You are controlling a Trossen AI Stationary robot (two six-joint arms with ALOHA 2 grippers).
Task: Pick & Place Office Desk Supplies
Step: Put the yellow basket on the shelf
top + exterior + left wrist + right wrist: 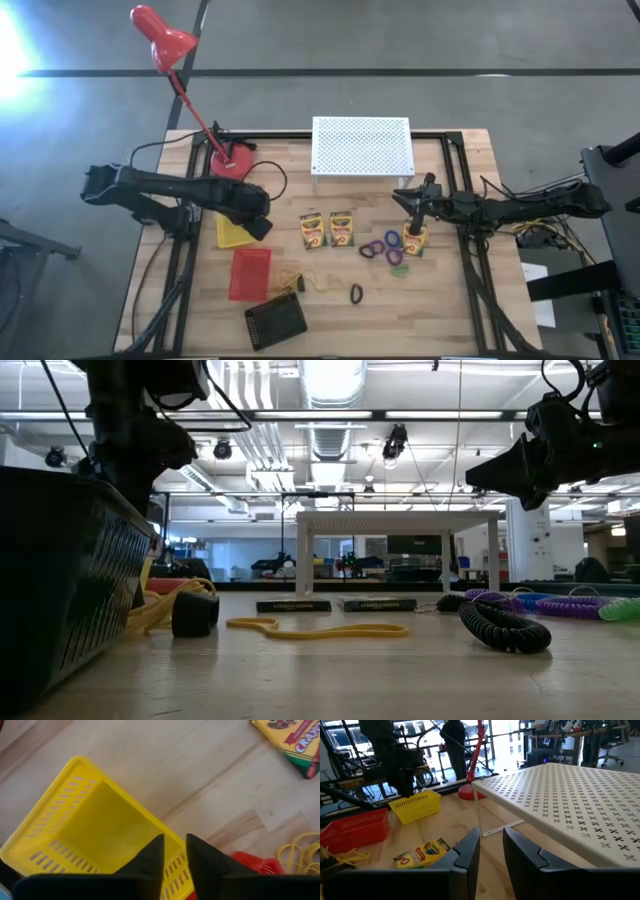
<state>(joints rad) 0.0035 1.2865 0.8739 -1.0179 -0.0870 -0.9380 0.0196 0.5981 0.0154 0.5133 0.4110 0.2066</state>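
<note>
Three baskets wait on the counter [450,300], namely a black basket [275,322], a red basket [249,273] and a yellow basket [232,233], and all look empty, so sorting has barely begun. Two crayon boxes [327,229] lie flat mid-counter; a third crayon box [414,241] sits under the right end effector [413,215], apparently not gripped. Its fingers stand slightly parted on nothing. The left end effector [262,226], likewise parted and empty, hovers over the yellow basket. Rubber bands [292,280] and coiled rings [385,248] lie loose.

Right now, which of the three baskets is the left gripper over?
The yellow basket: the left gripper hangs at its edge. The red basket and black basket lie apart from it.
</note>
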